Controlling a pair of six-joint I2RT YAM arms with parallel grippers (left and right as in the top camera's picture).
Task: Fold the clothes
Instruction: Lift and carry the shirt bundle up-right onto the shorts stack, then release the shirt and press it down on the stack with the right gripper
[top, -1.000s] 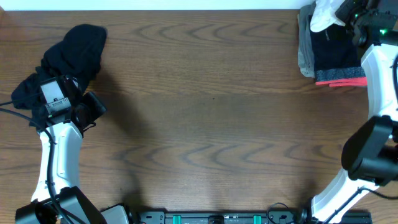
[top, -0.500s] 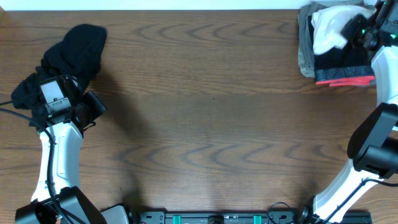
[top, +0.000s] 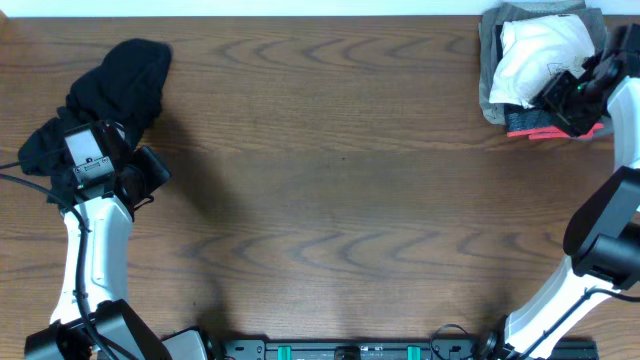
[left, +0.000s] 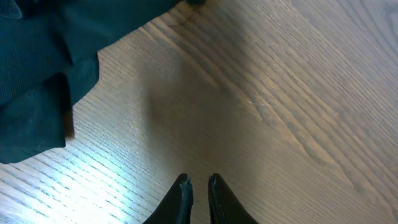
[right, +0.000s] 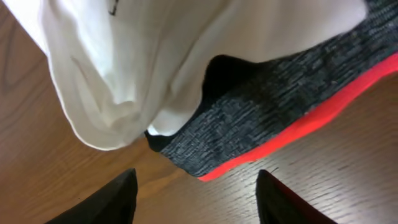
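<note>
**Item 1. Desk (top: 340, 200).** Brown wood grain. The whole middle stretch between the 2 arms is bare; clothing sits only at the left and at the far right corner.

**Item 2. Left fingers (left: 184, 194).** Drawn together with only a sliver of gap and nothing between them. They hang over bare wood at the near edge of item 3 and do not touch it. Same position as 1 second ago.

**Item 3. Black garment (top: 115, 85).** Unfolded, in a crumpled heap at the left side of the desk, running from beside the left wrist toward the far edge. In the left wrist view its near hem lies up and to the left of the fingers.

**Item 4. Right fingers (right: 115, 202).** Spread wide and empty, just at the near edge of item 5. A second ago they were closed on white cloth, above the stack's far end. They have since parted and drawn back toward the near side.

**Item 5. Stack, far right corner.**
- White T-shirt (top: 535, 50) on top, newly laid there, loosely bundled with its near-left corner lying within the stack's edge.
- Dark garment with a red edge (right: 280, 118) beneath it.
- Grey garment (top: 488, 80) showing along the left and far sides.

**Note.** The white T-shirt looks delivered and released, so that piece is probably done, though its lie is untidy. The black garment appears to be the 1 item left to fold.
</note>
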